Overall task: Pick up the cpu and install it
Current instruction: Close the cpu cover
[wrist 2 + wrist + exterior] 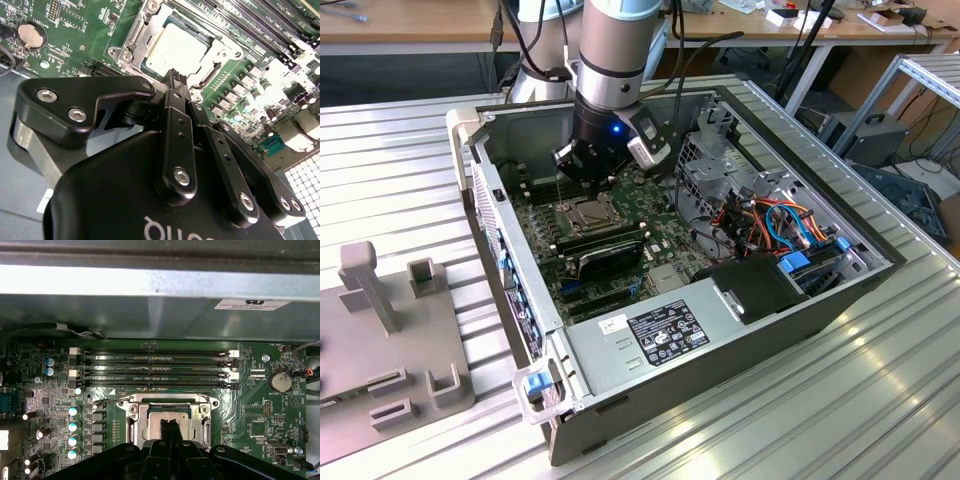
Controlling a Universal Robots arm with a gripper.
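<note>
Gripper (176, 80): fingers pinched together, nothing between them, tips just over the cpu (172, 45); contact unclear. Cpu lies flat inside the socket frame (134, 37), bracket open, mid-motherboard (260, 410). Beyond it are four memory slots (155, 367) along the board's far edge, then the case wall (150, 315).

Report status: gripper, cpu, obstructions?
Gripper jaws shut, nothing held, tips at socket frame edge. Cpu lying flat inside socket frame. Nothing in the way.
</note>
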